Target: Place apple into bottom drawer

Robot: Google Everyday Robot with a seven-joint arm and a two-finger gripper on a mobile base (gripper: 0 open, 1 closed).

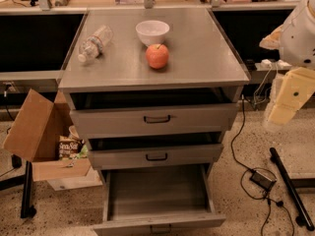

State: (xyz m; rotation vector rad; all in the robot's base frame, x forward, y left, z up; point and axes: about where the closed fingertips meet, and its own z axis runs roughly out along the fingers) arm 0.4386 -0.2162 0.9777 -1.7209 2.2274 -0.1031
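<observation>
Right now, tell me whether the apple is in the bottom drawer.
No, the apple sits on the cabinet top next to the white bowl; the bottom drawer is open, and the gripper hangs beside the cabinet.

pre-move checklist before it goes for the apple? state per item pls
1. Bottom drawer pulled out, tray bare: ok.
2. Apple sits on the cabinet top, nothing over it: ok.
3. Room around the apple: white bowl sits just behind it but apart, bottle lies farther off: ok.
4. Gripper at the apple: not ok, it hangs off the cabinet's right side, away from the apple.
5. Drop path: the two upper drawers are ajar, but the bottom drawer juts out beyond them: ok.
</observation>
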